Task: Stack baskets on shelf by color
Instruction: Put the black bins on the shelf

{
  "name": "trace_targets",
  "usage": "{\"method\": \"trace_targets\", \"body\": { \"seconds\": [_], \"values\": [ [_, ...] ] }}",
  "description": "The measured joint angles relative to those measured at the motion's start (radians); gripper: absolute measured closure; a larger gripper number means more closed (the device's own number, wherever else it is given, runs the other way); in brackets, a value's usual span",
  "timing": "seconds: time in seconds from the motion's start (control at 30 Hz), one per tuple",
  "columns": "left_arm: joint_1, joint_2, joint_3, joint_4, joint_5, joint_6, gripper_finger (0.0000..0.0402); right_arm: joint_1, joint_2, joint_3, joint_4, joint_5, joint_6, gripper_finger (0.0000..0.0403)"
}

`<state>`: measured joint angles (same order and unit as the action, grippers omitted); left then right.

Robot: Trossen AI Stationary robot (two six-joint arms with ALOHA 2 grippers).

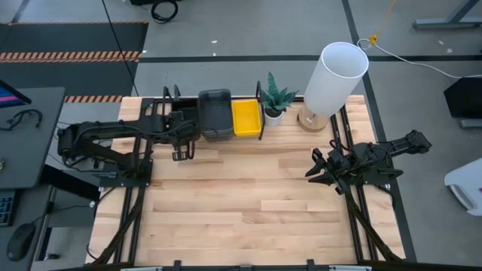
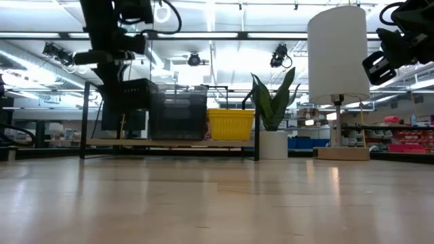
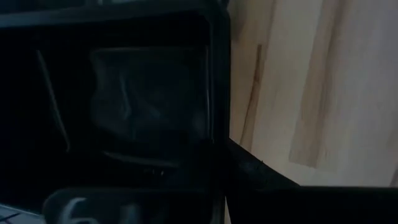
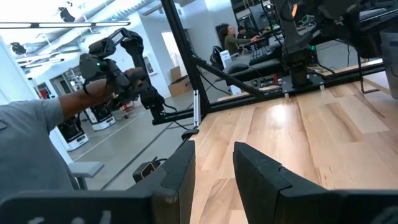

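Note:
On the shelf (image 2: 169, 143) at the table's far edge, a dark grey basket (image 1: 215, 113) (image 2: 178, 112) stands beside a yellow basket (image 1: 246, 118) (image 2: 230, 124). My left gripper (image 1: 181, 132) is at the shelf's left part, shut on a black basket (image 2: 139, 91) held above the board, left of the grey one. That basket's dark inside (image 3: 149, 106) fills about the left half of the left wrist view. My right gripper (image 1: 320, 169) (image 4: 214, 165) hangs open and empty over the table's right side. My left gripper comes at the black basket from above. The basket's side wall (image 3: 217, 124) runs down toward the fingers, and one finger (image 3: 261, 177) shows outside it. The place of contact is lost in the dark. In the low view the basket sits about level, clear of the shelf board.
A plant in a white pot (image 1: 273, 104) stands right of the shelf, and a lamp with a tall white shade (image 1: 335, 75) right of that. The tabletop's middle and near part (image 1: 241, 203) is bare wood. A person's grey sleeve (image 4: 37, 143) shows beyond the table.

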<state>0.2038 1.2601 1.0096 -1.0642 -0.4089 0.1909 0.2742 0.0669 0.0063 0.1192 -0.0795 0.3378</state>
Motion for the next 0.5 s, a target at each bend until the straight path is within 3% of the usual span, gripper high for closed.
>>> {"method": "trace_targets", "body": {
  "seconds": [0.23,0.5],
  "values": [
    [0.058,0.003,-0.044,0.049,0.066,0.052,0.0373,0.0,0.0,0.0,0.0,0.0,0.0,0.0288],
    [0.064,0.003,-0.052,0.048,0.04,-0.001,0.0345,0.0,0.0,0.0,0.0,0.0,0.0,0.0288]
  ]
}}
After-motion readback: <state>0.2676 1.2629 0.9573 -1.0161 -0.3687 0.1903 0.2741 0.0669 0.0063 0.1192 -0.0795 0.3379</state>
